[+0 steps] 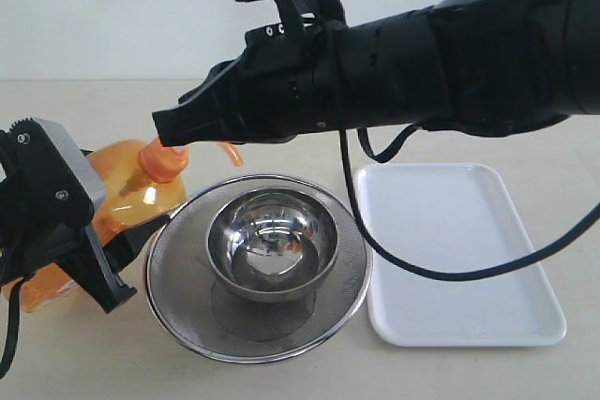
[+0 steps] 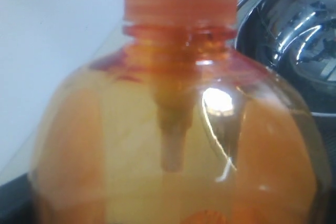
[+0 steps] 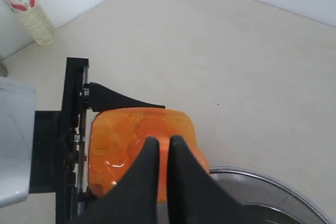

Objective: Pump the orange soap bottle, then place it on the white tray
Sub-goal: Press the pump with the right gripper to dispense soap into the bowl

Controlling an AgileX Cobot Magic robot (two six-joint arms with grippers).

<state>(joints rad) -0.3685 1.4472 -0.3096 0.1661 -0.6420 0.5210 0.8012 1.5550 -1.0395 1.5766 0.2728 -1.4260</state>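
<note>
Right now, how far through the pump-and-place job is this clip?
Done: the left pincer grips the orange soap bottle, which is tilted. In hand: the shut right pincer sits on its pump head, seemingly pressing. Left: the white tray holds nothing, and the bottle is not yet placed there.

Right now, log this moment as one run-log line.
left pincer: shut on tilted translucent orange plastic soap bottle | right pincer: shut, tips on pump head | white rectangular plastic tray: no bottle yet

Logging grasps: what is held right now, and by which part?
Left gripper holds the bottle by its body; right gripper, shut, just touches the pump head.
</note>
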